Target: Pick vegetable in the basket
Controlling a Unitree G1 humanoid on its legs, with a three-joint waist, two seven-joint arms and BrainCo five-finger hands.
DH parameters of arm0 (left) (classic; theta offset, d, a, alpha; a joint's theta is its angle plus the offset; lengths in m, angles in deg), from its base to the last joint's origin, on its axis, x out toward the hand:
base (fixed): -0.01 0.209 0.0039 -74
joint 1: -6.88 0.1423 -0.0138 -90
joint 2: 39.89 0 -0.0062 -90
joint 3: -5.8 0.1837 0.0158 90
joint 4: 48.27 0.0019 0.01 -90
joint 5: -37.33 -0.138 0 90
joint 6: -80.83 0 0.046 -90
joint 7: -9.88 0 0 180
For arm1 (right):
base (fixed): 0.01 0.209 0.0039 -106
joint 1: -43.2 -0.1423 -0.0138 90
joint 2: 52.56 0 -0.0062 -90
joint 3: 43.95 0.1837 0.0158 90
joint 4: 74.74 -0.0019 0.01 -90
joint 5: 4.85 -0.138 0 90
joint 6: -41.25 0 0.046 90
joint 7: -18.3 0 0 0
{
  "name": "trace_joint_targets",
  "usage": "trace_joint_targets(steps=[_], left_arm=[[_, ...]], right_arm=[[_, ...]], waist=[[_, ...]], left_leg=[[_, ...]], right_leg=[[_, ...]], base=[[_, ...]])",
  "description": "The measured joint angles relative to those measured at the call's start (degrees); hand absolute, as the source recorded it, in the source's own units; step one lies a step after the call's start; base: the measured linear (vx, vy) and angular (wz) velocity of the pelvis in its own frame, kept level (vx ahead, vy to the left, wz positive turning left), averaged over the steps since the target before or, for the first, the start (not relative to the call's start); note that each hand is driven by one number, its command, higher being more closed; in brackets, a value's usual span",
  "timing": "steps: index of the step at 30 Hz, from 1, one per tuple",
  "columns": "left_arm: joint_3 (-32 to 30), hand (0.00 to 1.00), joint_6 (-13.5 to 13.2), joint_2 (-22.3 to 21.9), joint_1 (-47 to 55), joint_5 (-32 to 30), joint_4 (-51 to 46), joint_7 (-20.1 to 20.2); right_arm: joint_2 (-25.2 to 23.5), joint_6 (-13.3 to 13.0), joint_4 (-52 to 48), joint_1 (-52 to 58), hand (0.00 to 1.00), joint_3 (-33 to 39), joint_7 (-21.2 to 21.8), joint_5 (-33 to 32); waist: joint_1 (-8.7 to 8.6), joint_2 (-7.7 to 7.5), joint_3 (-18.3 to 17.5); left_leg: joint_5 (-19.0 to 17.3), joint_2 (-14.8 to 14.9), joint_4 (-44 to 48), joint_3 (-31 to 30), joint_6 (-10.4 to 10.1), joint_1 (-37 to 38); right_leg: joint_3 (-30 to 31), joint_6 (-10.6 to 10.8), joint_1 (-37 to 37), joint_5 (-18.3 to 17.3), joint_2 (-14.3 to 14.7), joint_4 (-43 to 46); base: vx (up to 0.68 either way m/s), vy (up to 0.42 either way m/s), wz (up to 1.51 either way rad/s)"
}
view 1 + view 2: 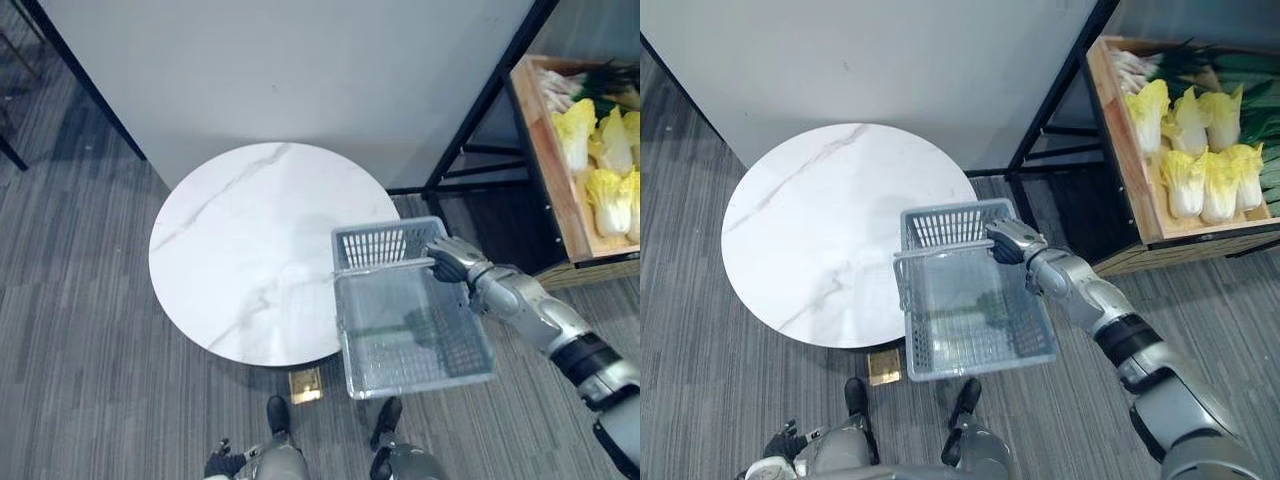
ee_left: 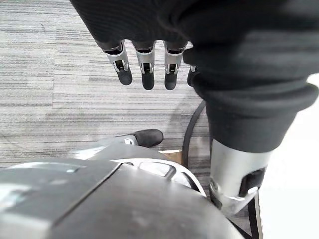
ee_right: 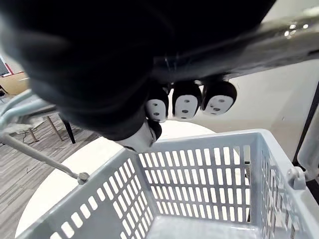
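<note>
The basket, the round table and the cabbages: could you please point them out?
basket (image 1: 380, 247): left eye view, its far slatted wall.
round table (image 1: 245, 235): left eye view, bare white top.
cabbages (image 1: 1185, 182): right eye view, one pale leafy head.

Grey basket (image 1: 382, 245), seemingly aloft; pale cabbages (image 1: 1186, 180)

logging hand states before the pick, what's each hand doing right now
Left hand: open, fingers straight, holding nothing.
Right hand: closed round the handle of the basket.
</note>
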Motion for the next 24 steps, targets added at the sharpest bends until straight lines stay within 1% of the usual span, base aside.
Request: trace_joint_targets(steps=[3,5,6,7,10,12,13,14,15,16,17,18,19,20,21,22,23,24], left_arm=[[-1.3,0.00,0.0,-0.3,1.1,0.0,0.0,0.1],[-2.4,0.00,0.1,-0.8,2.5,0.1,0.0,0.2],[-2.9,0.00,0.1,-1.0,2.8,0.1,0.0,0.2],[-3.7,0.00,0.1,-1.5,3.5,0.1,0.0,0.2],[-4.5,0.00,0.1,-1.6,4.1,0.0,0.0,0.2],[-4.4,0.00,0.1,-1.5,4.2,0.0,-0.3,0.6],[-4.1,0.00,0.1,-1.4,4.2,0.0,-0.4,0.8],[-3.2,0.00,0.1,-1.0,3.9,0.0,-0.4,0.7],[-2.6,0.00,0.1,-0.8,3.7,-0.2,-0.4,0.7],[-1.9,0.00,0.1,-0.5,3.5,-0.7,-0.4,0.7],[-0.7,0.00,0.1,0.3,2.7,-2.3,-0.3,0.7],[0.0,0.00,0.1,0.5,1.8,-3.0,0.0,0.8],[0.0,0.00,0.1,0.2,1.7,-3.6,0.5,1.0],[0.1,0.00,0.0,0.3,1.3,-4.5,1.2,1.3],[0.2,0.00,0.1,0.3,1.4,-4.5,1.4,1.3],[0.2,0.00,0.1,0.5,1.2,-4.4,1.1,1.3],[0.2,0.00,0.1,0.7,0.9,-4.4,1.1,1.3],[0.2,0.00,0.3,0.3,0.9,-4.3,1.4,1.4]], right_arm=[[1.4,-0.7,-2.3,2.6,1.00,0.0,0.6,-1.7],[1.5,-1.2,-3.8,4.7,1.00,0.1,0.6,-2.2],[1.6,-1.2,-4.2,5.3,1.00,0.1,0.6,-2.2],[1.6,-1.5,-4.4,6.9,1.00,0.1,0.6,-2.3],[1.7,-1.7,-5.3,9.5,1.00,0.9,0.7,-3.4],[1.7,-1.7,-7.6,14.0,1.00,4.4,1.6,-3.4],[1.7,-1.7,-9.2,16.8,1.00,6.9,1.7,-3.4],[1.8,-1.8,-11.2,19.6,1.00,10.2,1.6,-3.4],[1.8,-1.7,-11.7,20.3,1.00,11.3,1.6,-3.4],[1.8,-1.6,-12.0,20.6,1.00,11.9,1.4,-3.4],[1.8,-1.1,-12.6,21.2,1.00,12.4,1.3,-3.4],[1.6,-1.0,-13.2,21.1,1.00,12.5,1.4,-3.1],[1.4,-1.0,-13.2,20.7,1.00,12.4,1.4,-2.7],[1.2,-1.0,-13.3,20.7,1.00,12.3,1.4,-2.0],[1.3,-1.0,-13.0,20.5,1.00,11.5,1.4,-1.4],[1.3,-1.0,-12.8,19.5,1.00,10.7,1.5,-0.9],[1.3,-1.0,-12.7,18.2,1.00,10.1,1.5,-0.9],[1.2,-1.0,-12.4,15.9,1.00,8.8,1.5,-0.5]], waist=[[-0.04,0.07,-0.6],[-0.05,0.04,-2.2],[-0.08,0.11,-2.3],[0.02,0.21,-2.6],[-0.21,0.08,-3.4],[-0.16,-0.19,-3.4],[-0.19,-0.14,-3.3],[-0.81,0.09,-3.2],[-1.15,0.44,-3.3],[-1.51,0.85,-3.4],[-2.16,1.30,-3.5],[-1.35,2.14,-3.4],[-0.51,2.67,-3.1],[-0.88,3.47,-2.6],[-1.55,3.10,-2.9],[-1.20,2.23,-3.2],[-1.07,1.78,-3.2],[-0.63,3.34,-3.5]], left_leg=[[-0.4,0.2,0.0,0.7,-0.4,2.2],[-0.8,0.4,0.0,1.7,-0.7,3.1],[-0.9,0.5,0.0,1.8,-0.6,3.8],[-1.8,0.7,0.0,2.6,-0.9,5.4],[-2.6,1.0,0.8,3.0,-1.0,6.5],[-5.3,2.0,5.6,2.9,-1.2,6.5],[-7.3,2.5,8.8,3.0,-1.3,6.3],[-10.0,3.2,13.0,3.3,-0.9,4.4],[-11.1,3.9,14.5,3.3,-0.3,3.1],[-11.7,4.3,15.4,3.7,-0.1,2.3],[-12.0,4.3,15.3,5.0,0.3,1.1],[-11.3,4.9,13.9,5.9,3.0,1.0],[-10.4,6.1,13.4,8.0,4.4,0.7],[-10.0,6.4,13.1,10.2,5.0,0.8],[-9.9,5.9,12.9,12.8,5.4,1.9],[-11.4,6.0,15.3,16.3,6.4,2.4],[-12.6,6.1,17.2,18.3,6.2,2.5],[-13.5,7.3,17.1,21.2,6.0,2.7]], right_leg=[[0.6,0.0,1.9,-0.1,0.3,-0.3],[1.8,0.1,2.1,-0.2,0.5,-0.3],[1.9,0.2,2.6,-0.3,0.6,-0.3],[2.6,0.2,3.8,-0.5,0.8,-0.2],[3.1,0.5,4.0,-2.5,0.5,2.2],[3.5,0.3,3.9,-3.9,-0.4,6.4],[4.1,0.6,3.8,-4.5,-0.8,8.5],[5.4,1.1,2.6,-4.2,-1.3,10.6],[6.4,2.0,1.6,-3.6,-1.2,11.6],[7.6,3.4,0.4,-2.6,-0.9,12.5],[10.0,4.6,-2.3,2.6,-0.1,12.2],[10.7,3.7,-3.3,12.4,2.2,5.9],[9.5,1.4,-3.5,13.1,2.6,4.6],[3.8,-4.1,-4.2,6.5,1.3,11.7],[-3.6,-6.6,-3.8,-3.5,-2.2,23.9],[-8.2,-6.9,-2.9,-8.3,-5.8,31.2],[-10.0,-7.3,-3.5,-7.5,-6.2,30.7],[-10.9,-9.9,-2.7,-4.9,-2.6,23.4]], base=[[0.04,0.000,-0.13],[0.03,-0.005,-0.23],[0.05,-0.007,-0.19],[0.05,-0.008,-0.19],[0.03,0.001,-0.10],[0.04,0.014,-0.04],[0.01,0.048,-0.18],[-0.04,0.064,-0.23],[-0.09,0.070,-0.21],[-0.15,0.103,-0.37],[-0.16,0.180,-0.90],[-0.17,0.181,-1.24],[-0.18,0.156,-1.20],[-0.14,0.139,-0.94],[-0.13,0.176,-1.12],[-0.07,0.140,-1.22],[-0.13,0.099,-1.67],[-0.21,0.018,-1.81]])
